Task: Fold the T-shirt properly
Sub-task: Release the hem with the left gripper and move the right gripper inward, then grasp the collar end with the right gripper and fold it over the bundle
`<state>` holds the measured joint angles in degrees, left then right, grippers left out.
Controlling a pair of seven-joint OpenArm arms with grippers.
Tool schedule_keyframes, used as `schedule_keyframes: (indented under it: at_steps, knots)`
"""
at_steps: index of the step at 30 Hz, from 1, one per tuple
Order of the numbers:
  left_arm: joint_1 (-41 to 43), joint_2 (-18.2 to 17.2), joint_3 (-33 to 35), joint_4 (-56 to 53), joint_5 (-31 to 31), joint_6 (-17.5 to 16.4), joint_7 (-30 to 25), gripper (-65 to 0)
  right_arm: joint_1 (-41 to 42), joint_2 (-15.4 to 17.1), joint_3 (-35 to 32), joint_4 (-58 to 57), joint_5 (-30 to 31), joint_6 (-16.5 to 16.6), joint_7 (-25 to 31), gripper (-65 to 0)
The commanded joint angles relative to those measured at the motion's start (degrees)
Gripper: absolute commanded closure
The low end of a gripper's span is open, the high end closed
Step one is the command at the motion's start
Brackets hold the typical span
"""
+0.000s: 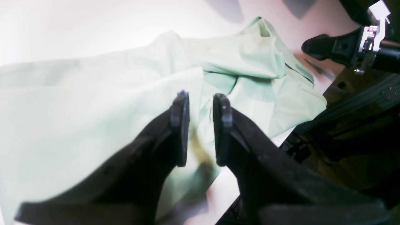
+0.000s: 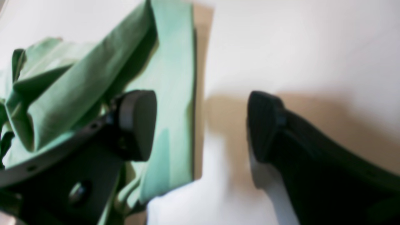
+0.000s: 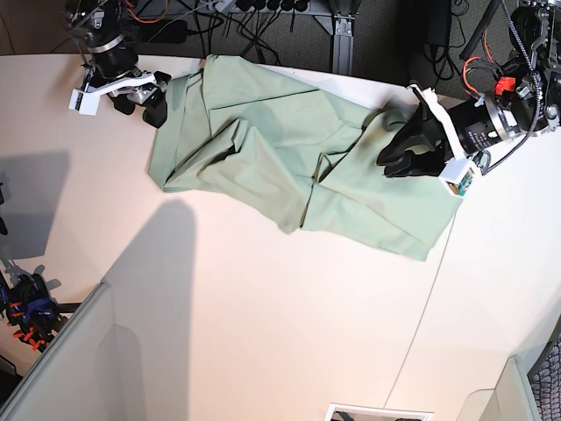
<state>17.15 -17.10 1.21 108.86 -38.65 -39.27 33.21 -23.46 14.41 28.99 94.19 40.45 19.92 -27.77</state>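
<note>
the t-shirt (image 3: 289, 158) lies crumpled across the far half of the table (image 3: 219, 333), its long axis running between our two arms. our left gripper (image 1: 200, 125) hovers over its end, jaws a little apart and empty. our right gripper (image 2: 200, 125) is wide open, empty, beside the opposite edge. the near table gives room.

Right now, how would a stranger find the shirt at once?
Look at the far half of the white table. Between the two black tools lies the T-shirt, crumpled. It is the only pale mint-green cloth there.
</note>
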Motion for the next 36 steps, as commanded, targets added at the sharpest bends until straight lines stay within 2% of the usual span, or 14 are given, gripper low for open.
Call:
schedule_keyframes:
  at_steps: [1, 7, 16, 30, 36]
  knots:
    - [-0.48, -0.2, -0.15, 1.09, -1.38, -0.73, -1.22, -16.7, 0.11, 0.63, -0.22, 0.76, 1.18, 0.98, 0.76, -44.3]
    - [-0.48, -0.22, -0.15, 1.09, -1.33, -0.73, -1.2, -16.7, 0.26, 0.39, -4.39, 0.79, 2.64, 0.94, 0.74, -44.3]
    - [-0.46, -0.22, -0.15, 1.09, -1.4, -0.73, -0.79, -16.7, 2.58, -6.01, -6.99, 0.79, 2.67, 0.94, 0.76, -44.3]
    - [0.02, -0.28, -0.11, 1.09, -2.54, -0.73, 0.13, -16.7, 5.22, -9.92, -7.06, 0.76, 2.4, 0.96, 0.76, -44.3]
    - [0.02, -3.13, -0.07, 1.09, -2.67, -0.73, 0.26, -16.7, 6.01, -11.45, -7.15, 0.76, 0.52, 0.94, 0.85, -44.2]
